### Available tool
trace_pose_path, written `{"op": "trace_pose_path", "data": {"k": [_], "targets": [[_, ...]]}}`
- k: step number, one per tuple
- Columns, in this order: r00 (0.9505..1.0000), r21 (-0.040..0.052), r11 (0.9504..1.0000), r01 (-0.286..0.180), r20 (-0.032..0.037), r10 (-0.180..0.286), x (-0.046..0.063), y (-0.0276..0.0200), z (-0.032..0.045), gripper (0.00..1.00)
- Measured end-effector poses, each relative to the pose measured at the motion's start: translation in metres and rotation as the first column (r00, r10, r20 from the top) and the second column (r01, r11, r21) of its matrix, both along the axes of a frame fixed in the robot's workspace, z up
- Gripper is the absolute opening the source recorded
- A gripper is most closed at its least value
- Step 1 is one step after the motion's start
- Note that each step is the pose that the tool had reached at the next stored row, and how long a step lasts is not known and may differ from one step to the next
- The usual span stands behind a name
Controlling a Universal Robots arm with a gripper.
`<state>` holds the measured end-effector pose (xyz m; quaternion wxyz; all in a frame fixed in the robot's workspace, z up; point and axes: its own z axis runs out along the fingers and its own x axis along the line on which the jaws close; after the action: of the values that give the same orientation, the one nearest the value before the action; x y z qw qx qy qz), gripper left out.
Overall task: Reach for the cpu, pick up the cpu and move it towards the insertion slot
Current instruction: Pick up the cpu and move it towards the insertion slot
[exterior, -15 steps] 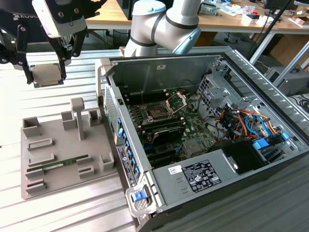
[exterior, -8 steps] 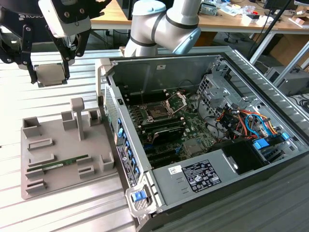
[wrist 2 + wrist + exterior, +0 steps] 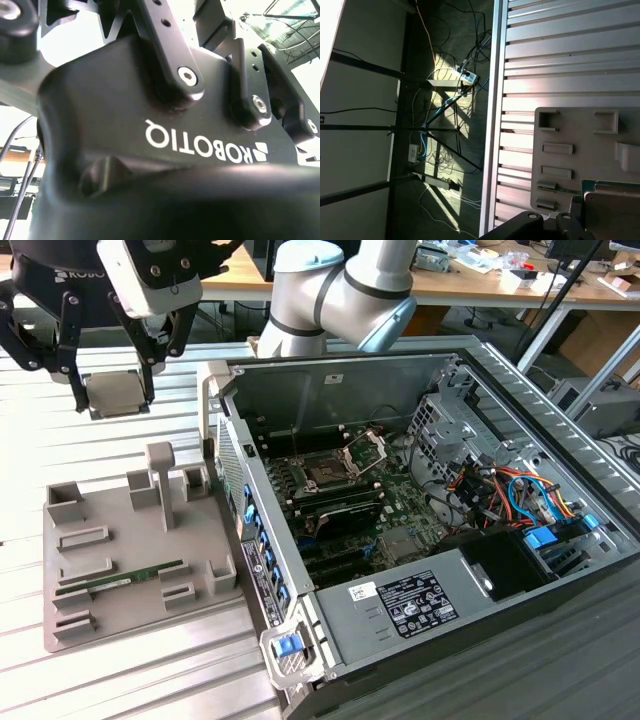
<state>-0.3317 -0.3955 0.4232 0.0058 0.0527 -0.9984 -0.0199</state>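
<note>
The black two-fingered gripper (image 3: 113, 396) is seen at the upper part of the exterior view's left. It is closed on the cpu (image 3: 118, 395), a small, flat, square chip with a pale silver-cream top. A dark finger is pressed against each of two opposite edges of the chip. The cpu is held level and clear of the ribbed aluminium table (image 3: 60, 455), so the reach and the pick-up are judged to be done.

Below the gripper in the exterior view lies a grey moulded plastic fixture tray (image 3: 130, 540). A long green memory stick (image 3: 120, 580) is seated in one of its grooves. The same tray (image 3: 570, 145) is seen from above in the first wrist view, and a pale flat corner next to it is taken to be the held chip (image 3: 615, 212).

The insertion slot (image 3: 325, 473), a square dark processor socket on green circuit board, is found inside the open grey metal computer case (image 3: 330, 375). Its hinged silver frame (image 3: 365, 451) is swung up, so the socket is uncovered. The cpu is well apart from it, outside the case wall on the exterior view's left.

The transfer towards the slot is therefore judged to be barely begun. Most of the way across the case wall is left to cover.
</note>
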Motion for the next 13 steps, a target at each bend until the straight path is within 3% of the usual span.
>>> {"op": "trace_pose_path", "data": {"k": [13], "targets": [[1.0000, 0.0000, 1.0000, 0.000, 0.0000, 0.000, 0.011, 0.0000, 0.0000, 0.55]]}}
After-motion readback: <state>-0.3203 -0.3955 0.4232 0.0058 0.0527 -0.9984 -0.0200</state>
